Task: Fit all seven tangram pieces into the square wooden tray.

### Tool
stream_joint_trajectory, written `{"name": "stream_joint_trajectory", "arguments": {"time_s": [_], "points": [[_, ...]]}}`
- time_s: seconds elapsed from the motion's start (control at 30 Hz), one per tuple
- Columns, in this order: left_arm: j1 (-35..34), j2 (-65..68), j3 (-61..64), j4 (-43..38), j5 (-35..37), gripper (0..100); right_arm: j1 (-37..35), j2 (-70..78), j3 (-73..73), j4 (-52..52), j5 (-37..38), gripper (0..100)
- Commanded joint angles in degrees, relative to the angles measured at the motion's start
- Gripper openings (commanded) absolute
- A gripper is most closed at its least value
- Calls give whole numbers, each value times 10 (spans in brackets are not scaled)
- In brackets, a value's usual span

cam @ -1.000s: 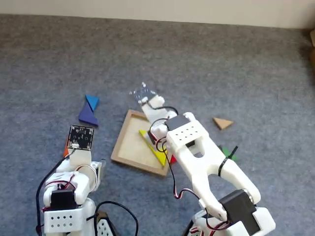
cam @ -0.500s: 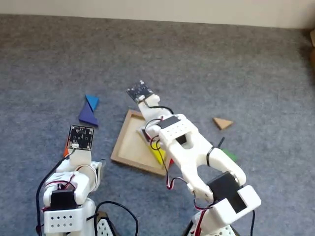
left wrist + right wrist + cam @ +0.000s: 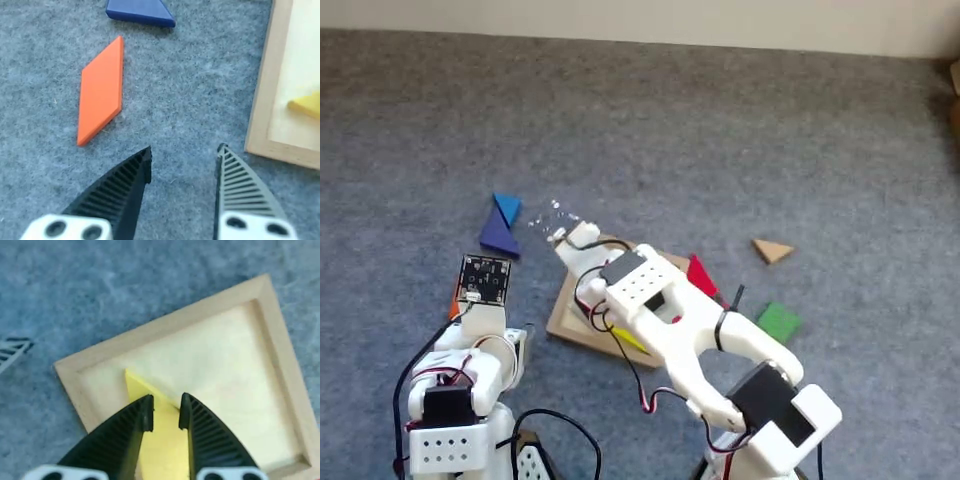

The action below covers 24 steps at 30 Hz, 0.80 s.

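Yellow triangle (image 3: pixel 164 435) flat inside wooden tray (image 3: pixel 165 325); orange parallelogram (image 3: pixel 100 90) lies outside it

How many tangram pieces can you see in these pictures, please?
7: yellow in the tray; red beside its far-right edge; green and tan farther right; light blue, dark blue and orange to its left.
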<state>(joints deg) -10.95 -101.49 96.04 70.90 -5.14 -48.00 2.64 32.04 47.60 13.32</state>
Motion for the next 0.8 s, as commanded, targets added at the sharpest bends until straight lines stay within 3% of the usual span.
{"name": "stream_joint_trajectory", "arguments": {"time_s": [0.0, 0.47, 0.63, 0.77], "points": [[-3, -29, 12, 3, 5, 213, -24, 0, 0, 46, -4, 95], [-3, -29, 12, 3, 5, 213, 4, -208, 56, 78, -6, 94], [-3, -29, 12, 3, 5, 213, 59, -196, 65, 54, -4, 94], [-3, -29, 12, 3, 5, 213, 62, -131, 87, -17, -4, 94]]}}
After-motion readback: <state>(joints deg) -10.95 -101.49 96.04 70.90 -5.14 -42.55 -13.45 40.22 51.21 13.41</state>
